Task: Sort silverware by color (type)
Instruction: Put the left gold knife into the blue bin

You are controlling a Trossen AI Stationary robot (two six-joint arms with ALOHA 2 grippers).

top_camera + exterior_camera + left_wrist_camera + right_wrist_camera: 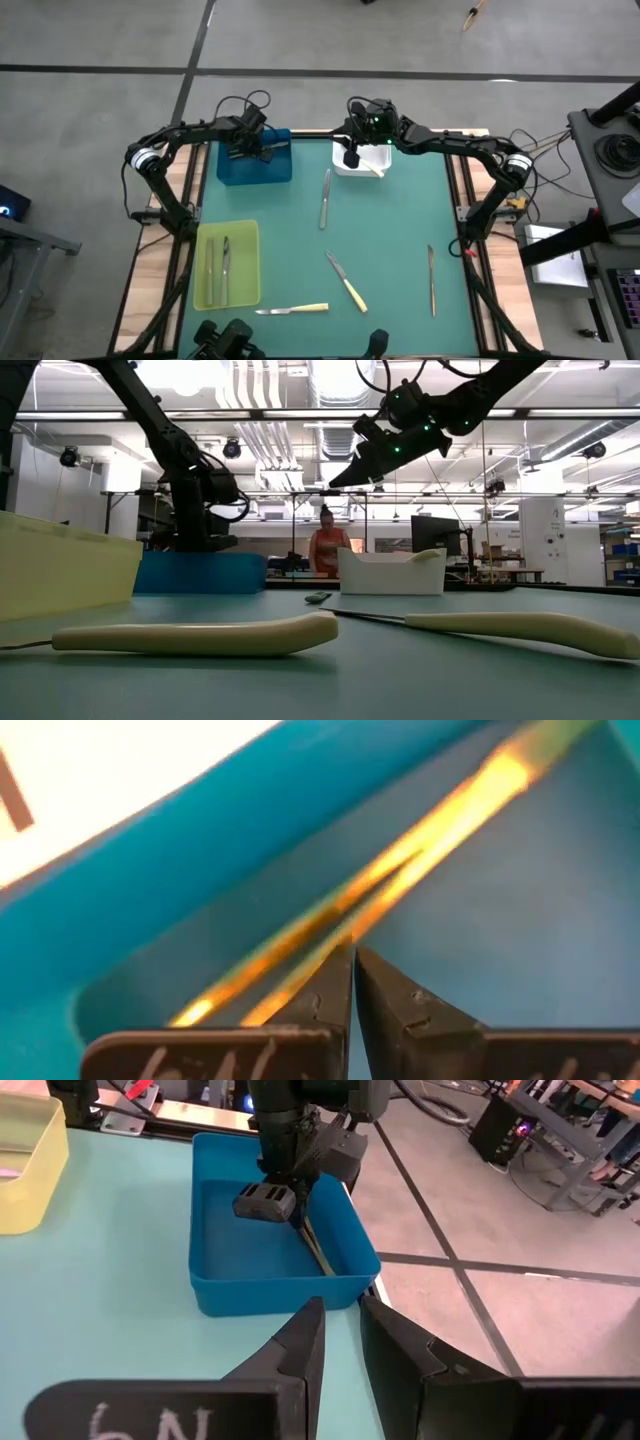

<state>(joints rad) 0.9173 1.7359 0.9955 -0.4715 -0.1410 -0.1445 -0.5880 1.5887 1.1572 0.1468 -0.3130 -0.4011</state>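
My left gripper [250, 152] is down inside the blue tray [232, 170], shut on a slim golden-brown utensil [318, 1250]. My right gripper [351, 158] hangs above the white tray [345, 168], slightly open and empty. A pale-yellow-handled knife [375, 168] lies in that tray. Two grey utensils [218, 268] lie in the yellow-green tray [245, 232]. On the green mat lie a grey utensil [325, 198], two yellow-handled knives [346, 281] [293, 310] and a slim utensil [431, 280] near the right edge. My left gripper [352, 952] comes from above into the blue tray, and its fingertips [330, 982] meet on the golden-brown utensil [400, 870]. The utensil runs along the tray's floor beside a wall. The fingertips hide which part they are on.
The low view shows both yellow knife handles [195, 635] [520, 628] lying flat near the table's near edge. A person in orange [326, 550] stands in the room behind. The mat's middle [390, 230] has free room. Wooden strips [160, 250] border the mat.
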